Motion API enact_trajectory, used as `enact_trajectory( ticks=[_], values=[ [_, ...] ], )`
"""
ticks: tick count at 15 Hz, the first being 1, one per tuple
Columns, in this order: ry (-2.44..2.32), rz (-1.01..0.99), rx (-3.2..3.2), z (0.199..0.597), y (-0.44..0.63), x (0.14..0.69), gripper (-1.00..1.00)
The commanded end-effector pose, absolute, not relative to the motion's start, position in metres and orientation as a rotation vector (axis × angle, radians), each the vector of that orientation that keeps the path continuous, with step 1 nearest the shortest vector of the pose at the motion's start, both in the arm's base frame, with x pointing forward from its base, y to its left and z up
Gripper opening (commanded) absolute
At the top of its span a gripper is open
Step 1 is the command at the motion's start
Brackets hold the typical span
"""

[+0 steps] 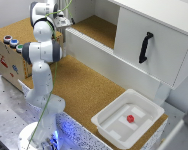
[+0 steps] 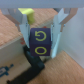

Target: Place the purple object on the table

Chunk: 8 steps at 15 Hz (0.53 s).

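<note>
In the wrist view my gripper (image 2: 42, 46) is shut on the purple object (image 2: 41, 36), a dark purple block with yellow circular-arrow marks, one finger on each side. Speckled brown cork lies below it. In the exterior view the gripper (image 1: 62, 21) is held high at the back, between the cork-topped button box (image 1: 9, 42) and the white cabinet's shelf (image 1: 98, 27). The purple object does not show clearly there. The table (image 1: 89, 90) with its cork top spreads across the middle, in front of the gripper.
A white tray (image 1: 105, 121) holding a small red object (image 1: 130, 118) sits on the table at the exterior view's lower right. The white cabinet with a black handle (image 1: 145, 47) stands at the right. The arm's base (image 1: 41, 135) is at the lower left.
</note>
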State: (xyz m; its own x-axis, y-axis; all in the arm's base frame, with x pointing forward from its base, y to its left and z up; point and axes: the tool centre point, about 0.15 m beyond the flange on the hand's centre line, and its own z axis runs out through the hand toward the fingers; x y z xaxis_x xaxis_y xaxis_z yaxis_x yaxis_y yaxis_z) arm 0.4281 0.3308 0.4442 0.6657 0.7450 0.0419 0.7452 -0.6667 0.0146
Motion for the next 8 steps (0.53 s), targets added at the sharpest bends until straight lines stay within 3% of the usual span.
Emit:
enact_trajectory(
  ticks=[1, 8],
  values=[
    [-0.769, -0.281, -2.966, 0.369, 0.256, 0.407, -1.0],
    [-0.184, -0.414, -3.054, 0.305, 0.222, 0.423, -1.0]
  ],
)
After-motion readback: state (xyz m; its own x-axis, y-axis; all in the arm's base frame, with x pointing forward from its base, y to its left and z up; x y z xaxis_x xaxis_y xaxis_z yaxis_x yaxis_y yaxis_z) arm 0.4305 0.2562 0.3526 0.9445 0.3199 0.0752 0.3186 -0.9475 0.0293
